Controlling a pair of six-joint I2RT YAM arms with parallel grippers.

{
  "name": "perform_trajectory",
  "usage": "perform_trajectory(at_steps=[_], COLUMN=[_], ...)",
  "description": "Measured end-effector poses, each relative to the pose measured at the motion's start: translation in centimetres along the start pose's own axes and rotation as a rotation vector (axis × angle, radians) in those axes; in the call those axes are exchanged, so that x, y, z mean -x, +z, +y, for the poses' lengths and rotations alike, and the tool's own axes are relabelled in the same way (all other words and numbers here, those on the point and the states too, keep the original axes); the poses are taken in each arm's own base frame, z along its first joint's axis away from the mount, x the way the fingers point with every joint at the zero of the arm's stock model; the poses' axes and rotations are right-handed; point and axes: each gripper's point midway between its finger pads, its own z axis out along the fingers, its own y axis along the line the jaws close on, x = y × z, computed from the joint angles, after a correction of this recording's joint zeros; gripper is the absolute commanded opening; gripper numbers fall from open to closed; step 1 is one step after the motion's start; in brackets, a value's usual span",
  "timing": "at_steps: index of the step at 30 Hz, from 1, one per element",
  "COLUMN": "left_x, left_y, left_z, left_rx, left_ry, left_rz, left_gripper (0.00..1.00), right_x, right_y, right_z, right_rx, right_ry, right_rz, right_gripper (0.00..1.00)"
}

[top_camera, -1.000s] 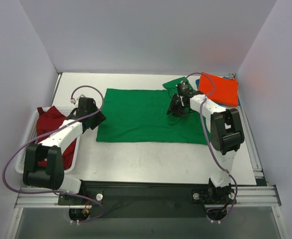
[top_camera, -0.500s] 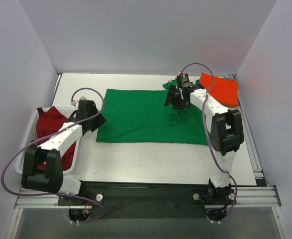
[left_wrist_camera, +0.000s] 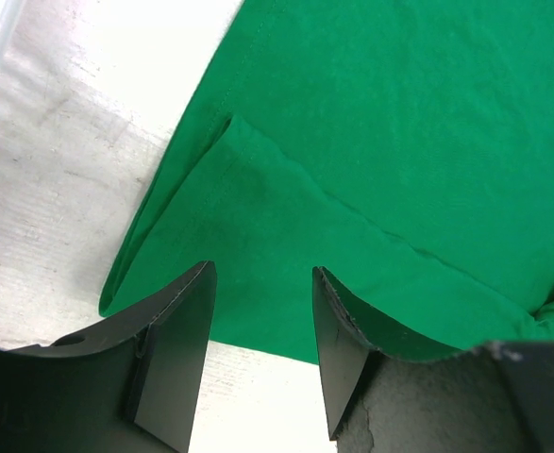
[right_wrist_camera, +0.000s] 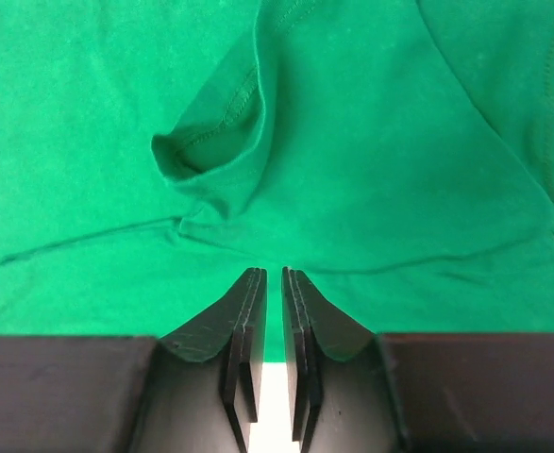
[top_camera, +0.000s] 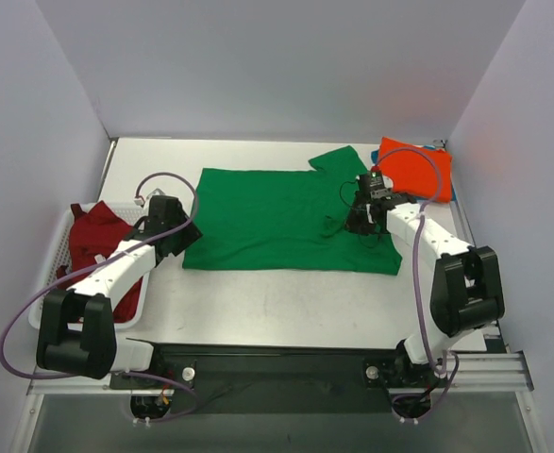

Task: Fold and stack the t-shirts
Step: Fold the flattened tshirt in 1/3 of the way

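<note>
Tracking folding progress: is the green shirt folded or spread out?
Mostly spread: the green shirt lies wide and flat on the table, one sleeve turned over onto it.

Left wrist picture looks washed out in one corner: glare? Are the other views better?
Left wrist view: yes, the bare table glares near-white at upper left; the green t-shirt stays crisp, the dark fingers lose detail. Right wrist view: even light, sharp stitching. Top external view: even, soft shadows.
</note>
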Motion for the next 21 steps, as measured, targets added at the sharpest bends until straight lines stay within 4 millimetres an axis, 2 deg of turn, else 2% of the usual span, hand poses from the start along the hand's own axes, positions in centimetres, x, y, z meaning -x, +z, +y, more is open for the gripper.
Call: perform_trajectory(at_steps=[3,8,11,17,21], left_x=[0.0,-0.1,-0.2,-0.3,-0.3], left_y=[0.0,0.0,0.1,0.1,0.1], left_z=[0.0,-0.1,0.0,-0.1,-0.1], left_rx=[-0.001,-0.003,-0.002,-0.003,-0.003], left_ry=[0.0,0.001,0.002,0.002,0.002], left_rz=[0.0,0.004,0.006,0.01,0.01], left_gripper=[0.56,0.55,0.55,0.56,0.56], right_x=[-0.2,-0.9,-0.7,1.1,1.6], right_y=[1.3,4.5,6.0,7.2,7.4], right_z=[0.0,-0.2,0.4,2.6,4.0], right_rx=[-0.006,-0.039,-0.038,0.015,0.047], right_ry=[-0.002,-0.021,-0.031,-0.037,-0.047], right_rz=[0.009,0.068,0.089,0.082,0.077], right_gripper=[0.14,0.14,0.14,0.15,0.18])
